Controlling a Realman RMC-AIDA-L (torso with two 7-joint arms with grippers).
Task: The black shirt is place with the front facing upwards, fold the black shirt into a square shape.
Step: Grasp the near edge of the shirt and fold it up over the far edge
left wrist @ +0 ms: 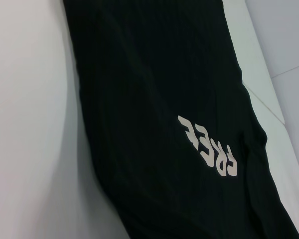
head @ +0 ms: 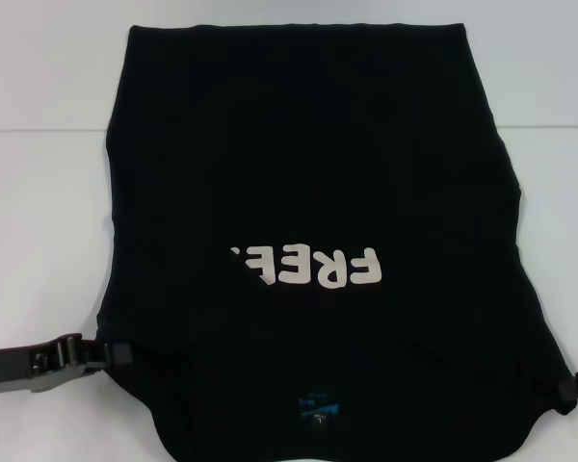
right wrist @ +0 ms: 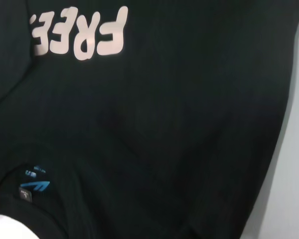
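Black shirt (right wrist: 154,129) fills view — white lettering, perhaps a blue label.

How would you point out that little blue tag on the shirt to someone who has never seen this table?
On the white table a black shirt lies spread flat, with a robot hand at each near side: left hand, right hand. Follow the white letters toward the robot to the neckline. The blue tag sits there, the shirt's only coloured spot.
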